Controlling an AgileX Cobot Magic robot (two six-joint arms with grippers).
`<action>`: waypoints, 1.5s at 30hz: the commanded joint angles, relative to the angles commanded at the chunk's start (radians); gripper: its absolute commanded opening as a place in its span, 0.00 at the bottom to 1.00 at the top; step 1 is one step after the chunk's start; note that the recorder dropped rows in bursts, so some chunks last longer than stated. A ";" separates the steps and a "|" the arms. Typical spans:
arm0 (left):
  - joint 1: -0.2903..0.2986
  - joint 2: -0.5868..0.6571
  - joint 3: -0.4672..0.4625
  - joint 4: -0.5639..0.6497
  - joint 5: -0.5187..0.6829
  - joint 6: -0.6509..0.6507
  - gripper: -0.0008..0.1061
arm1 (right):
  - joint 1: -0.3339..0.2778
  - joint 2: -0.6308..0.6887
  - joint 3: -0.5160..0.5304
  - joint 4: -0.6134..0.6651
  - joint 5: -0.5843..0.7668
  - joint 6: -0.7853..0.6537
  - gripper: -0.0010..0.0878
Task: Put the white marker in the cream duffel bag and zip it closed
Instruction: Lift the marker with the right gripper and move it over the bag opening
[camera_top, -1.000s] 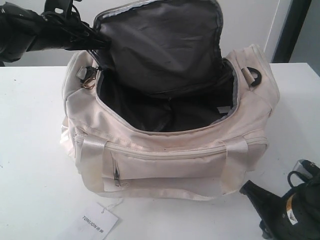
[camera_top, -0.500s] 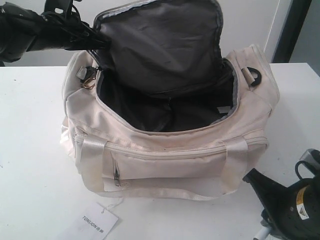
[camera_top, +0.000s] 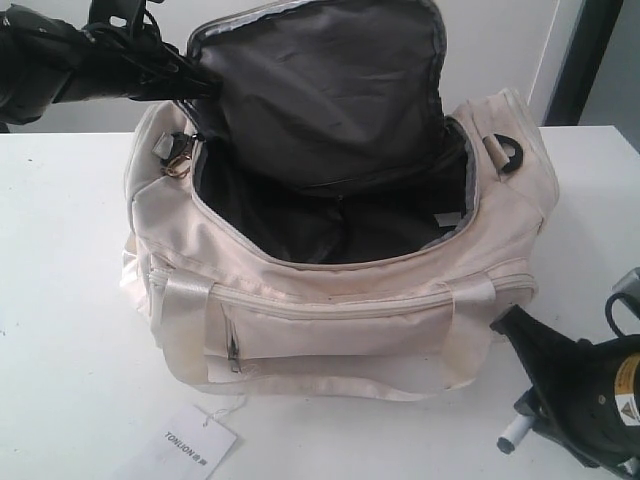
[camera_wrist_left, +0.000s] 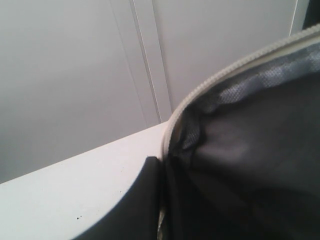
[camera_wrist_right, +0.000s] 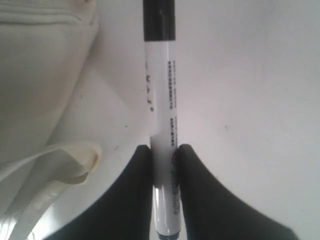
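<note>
Right gripper, pinching the white marker, has lifted beside the cream duffel bag (left gripper pinches its flap open): insertion next.

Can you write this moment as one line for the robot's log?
cream duffel bag: unzipped, flap up | left gripper: shut on its flap | right gripper: shut on white marker | marker: not in bag yet
</note>
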 joint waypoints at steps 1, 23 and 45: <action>0.000 0.000 0.000 0.000 0.000 0.000 0.01 | 0.000 -0.008 0.000 -0.002 -0.015 0.000 0.01; 0.000 0.000 0.000 0.000 0.000 0.000 0.01 | 0.000 -0.124 0.000 -0.002 -0.130 -0.048 0.01; 0.000 0.000 0.000 0.000 0.000 0.002 0.01 | 0.000 -0.210 0.000 -0.110 -0.376 -0.207 0.01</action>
